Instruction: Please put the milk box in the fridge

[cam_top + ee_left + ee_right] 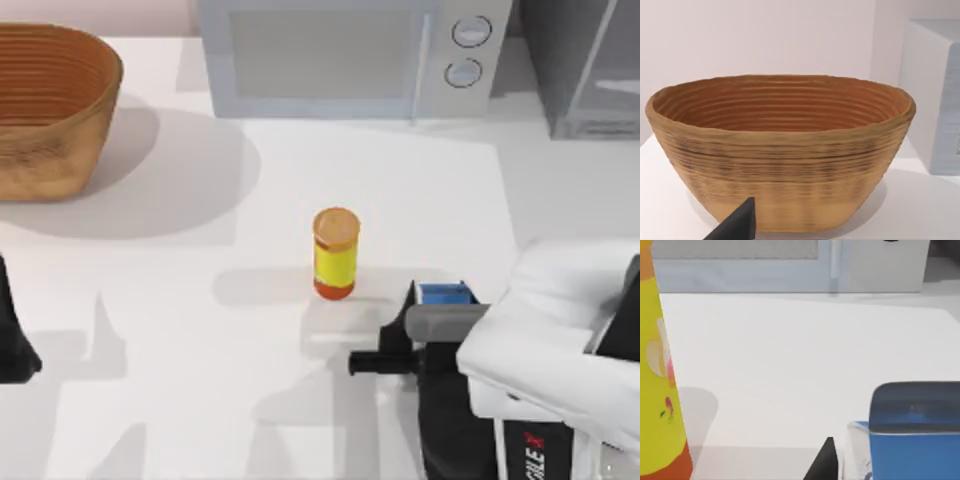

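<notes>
Right gripper (432, 322) lowered over the milk box (445, 293), apparently to grasp it; finger spread and hold impossible to tell. Yellow bottle (335, 254) just beside, fridge (585, 65) well beyond. Left gripper (15, 345) parked facing the basket (780, 150)

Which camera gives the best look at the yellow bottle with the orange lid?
The top view: the yellow bottle stands whole and upright at mid-table, left of the milk box and the right gripper. The right wrist view catches just one cropped side of it. The left wrist view faces the basket instead.
</notes>
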Controlling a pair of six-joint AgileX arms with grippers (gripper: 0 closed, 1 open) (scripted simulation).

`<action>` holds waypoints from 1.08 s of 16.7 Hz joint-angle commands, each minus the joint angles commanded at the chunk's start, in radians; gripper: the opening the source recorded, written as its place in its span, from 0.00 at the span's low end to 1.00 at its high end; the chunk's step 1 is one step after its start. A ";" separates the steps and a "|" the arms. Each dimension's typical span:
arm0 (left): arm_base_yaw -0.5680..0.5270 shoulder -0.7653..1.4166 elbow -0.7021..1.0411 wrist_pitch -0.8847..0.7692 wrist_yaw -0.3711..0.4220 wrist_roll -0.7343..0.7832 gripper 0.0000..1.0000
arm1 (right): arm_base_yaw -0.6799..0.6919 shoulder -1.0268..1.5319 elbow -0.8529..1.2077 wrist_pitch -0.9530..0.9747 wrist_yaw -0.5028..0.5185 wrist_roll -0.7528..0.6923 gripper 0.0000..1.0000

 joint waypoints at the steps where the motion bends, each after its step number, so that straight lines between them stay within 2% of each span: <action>1: 0.000 0.000 0.000 0.000 0.000 0.000 1.00 | 0.000 0.000 0.000 0.000 0.000 0.000 0.00; 6: 0.000 0.000 0.000 0.000 0.000 0.000 1.00 | 0.004 -0.004 -0.002 -0.003 0.000 0.002 0.00; 9: 0.000 0.000 0.000 0.000 0.000 0.000 1.00 | 0.063 -0.072 -0.008 -0.071 -0.004 0.035 0.00; 14: 0.000 0.000 0.000 0.000 0.000 0.000 1.00 | 0.144 -0.382 0.013 -0.390 -0.011 0.084 0.00; 18: 0.000 0.000 0.000 0.000 0.000 0.000 1.00 | 0.082 -0.650 0.021 -0.666 -0.010 0.052 0.00</action>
